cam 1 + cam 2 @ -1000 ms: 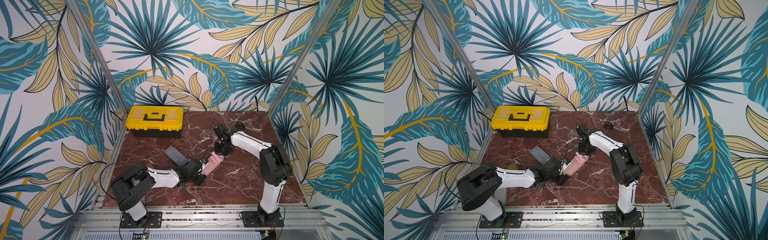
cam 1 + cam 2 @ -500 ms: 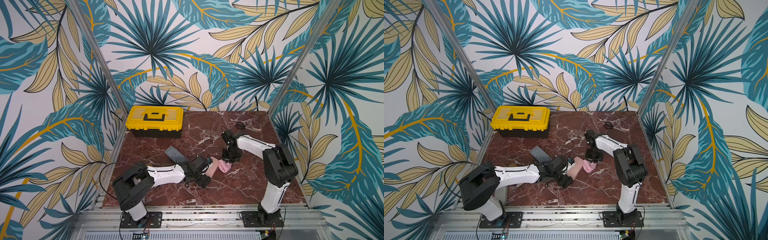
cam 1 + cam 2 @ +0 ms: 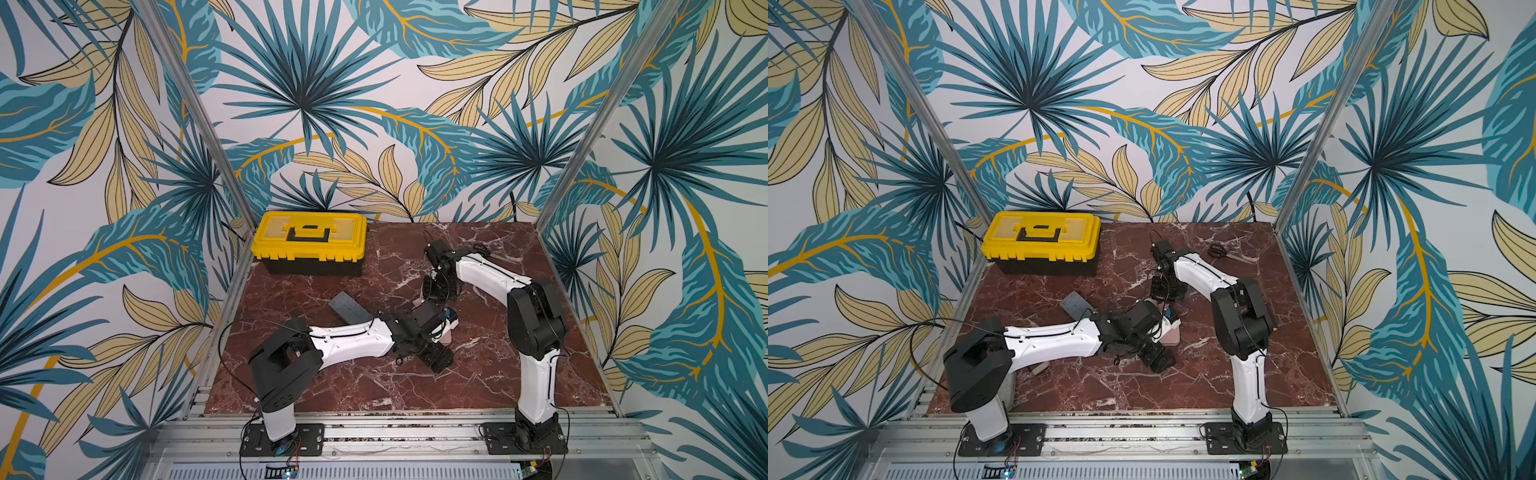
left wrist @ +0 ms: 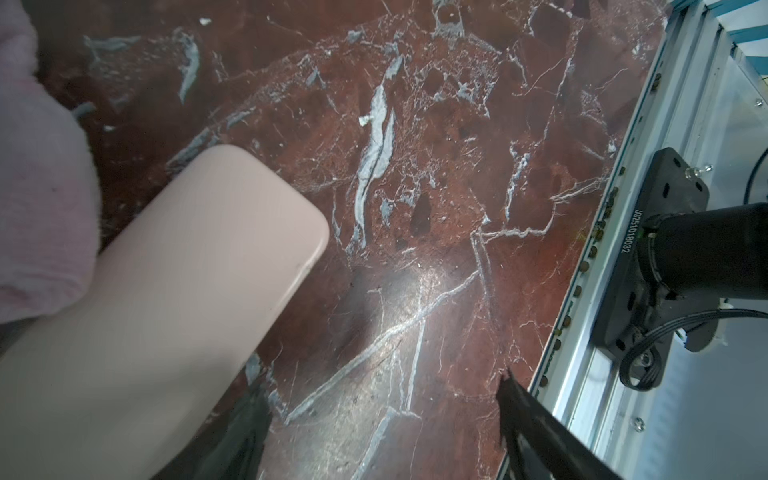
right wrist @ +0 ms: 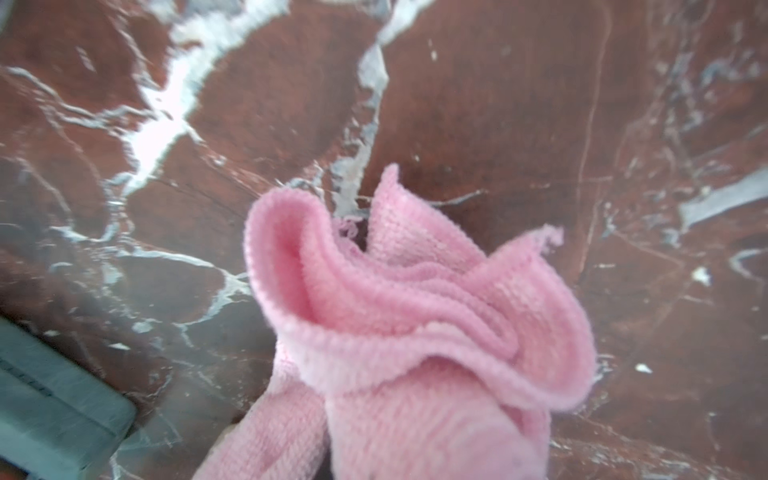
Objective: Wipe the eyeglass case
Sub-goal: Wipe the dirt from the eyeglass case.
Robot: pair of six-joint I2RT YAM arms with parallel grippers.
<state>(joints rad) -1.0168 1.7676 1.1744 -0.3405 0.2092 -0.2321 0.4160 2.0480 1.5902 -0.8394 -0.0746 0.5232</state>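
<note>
- The eyeglass case (image 4: 166, 291), pale pink and closed, is seen lying flat on the marble tabletop (image 4: 436, 187), near the middle and between the two arms; in a top view (image 3: 446, 336) only its end is shown past the left wrist.
- The left gripper (image 4: 380, 386) is found released: its dark fingers are spread wide, nothing is held between them, and the case lies off to one side, over one finger.
- The pink cloth (image 5: 415, 332) is clenched in the right gripper (image 3: 430, 296) and bunched into folds. In the left wrist view the pink cloth (image 4: 37, 187) is seen at the case's far edge; whether it presses on it cannot be told.
- No dirt or wiped track is shown on the case, so the amount already wiped cannot be judged.
- The wiping is judged not clearly finished, since the cloth is gripped and kept at the case.
- The grey block (image 3: 349, 309) and the yellow toolbox (image 3: 309, 239) are left aside and play no part.
</note>
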